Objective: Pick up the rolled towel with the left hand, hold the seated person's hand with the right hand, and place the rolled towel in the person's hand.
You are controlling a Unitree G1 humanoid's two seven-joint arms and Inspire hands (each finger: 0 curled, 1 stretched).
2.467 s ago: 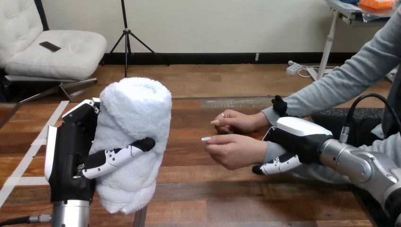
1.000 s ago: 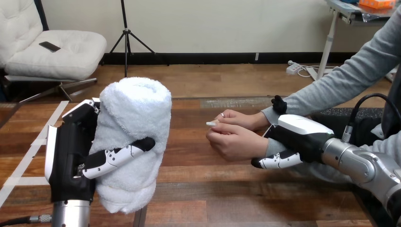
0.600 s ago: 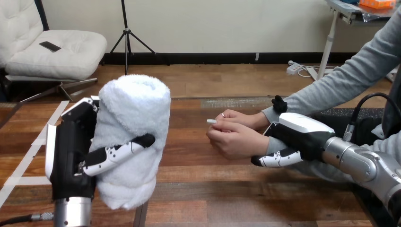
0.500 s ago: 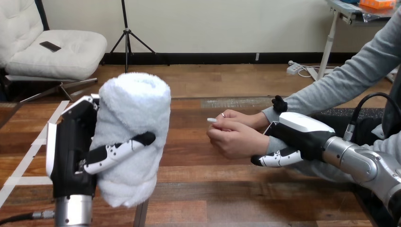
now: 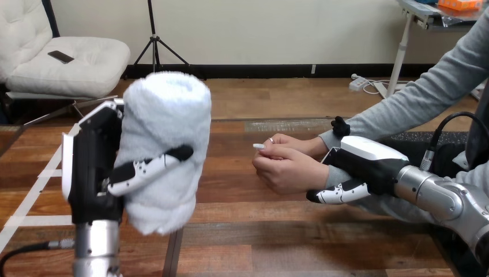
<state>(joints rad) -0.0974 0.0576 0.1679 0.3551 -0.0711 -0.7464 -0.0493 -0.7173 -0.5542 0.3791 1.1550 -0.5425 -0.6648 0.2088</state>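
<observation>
- Bare wooden planks of the bench (image 5: 248,231) lie between the rolled towel (image 5: 167,127) and the person's hands.
- The rolled towel is a white, fluffy cylinder, held upright above the bench at the view's left.
- We see the left hand (image 5: 92,167) with its fingers clamped on the roll, the thumb crossing its front.
- The right hand (image 5: 369,158), smooth white shell uppermost, has its fingers closed round the person's wrist (image 5: 327,178), thumb below.
- The person's nearer hand (image 5: 285,170) is loosely curled and touches the farther hand (image 5: 291,144).
- White tape strips (image 5: 34,193) cross the bench's left side.
</observation>
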